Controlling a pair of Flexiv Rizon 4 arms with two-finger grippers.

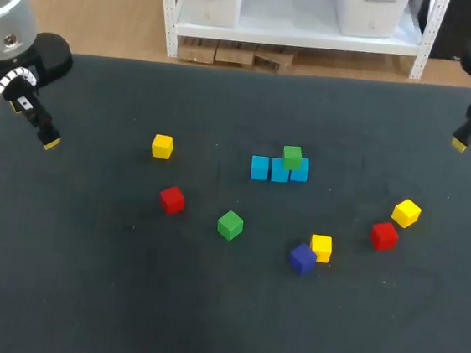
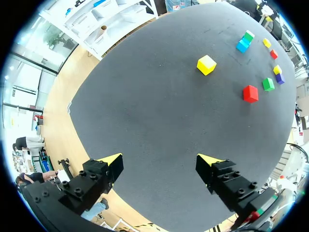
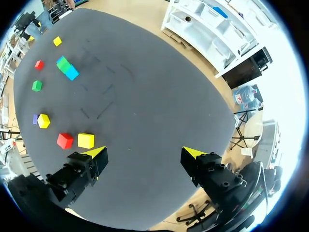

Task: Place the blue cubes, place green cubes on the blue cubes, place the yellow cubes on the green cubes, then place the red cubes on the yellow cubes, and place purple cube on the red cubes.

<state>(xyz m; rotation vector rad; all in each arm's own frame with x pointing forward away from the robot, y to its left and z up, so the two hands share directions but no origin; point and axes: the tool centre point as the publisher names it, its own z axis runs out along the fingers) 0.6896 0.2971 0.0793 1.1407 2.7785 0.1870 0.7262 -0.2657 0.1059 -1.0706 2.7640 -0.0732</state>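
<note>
The table [image 1: 80, 295] bears 3 touching blue cubes [image 1: 260, 168]. Around them lie 3 yellow cubes [image 1: 162, 146], 2 red cubes [image 1: 171, 199], 1 green cube [image 1: 229, 225], 1 purple cube [image 1: 301, 258].

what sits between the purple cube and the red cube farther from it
The loose green cube, about midway between that red cube and the purple cube, touching neither; the head view shows it plainly.

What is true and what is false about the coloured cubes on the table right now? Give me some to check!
1. One green cube sits on the blue cubes. True.
2. The purple cube is stacked on a red cube. False: it lies on the table, right beside a yellow cube.
3. The left gripper and the right gripper are both open and hold nothing. True.
4. The loose green cube rests on a yellow one. False: it lies alone on the table.
</note>
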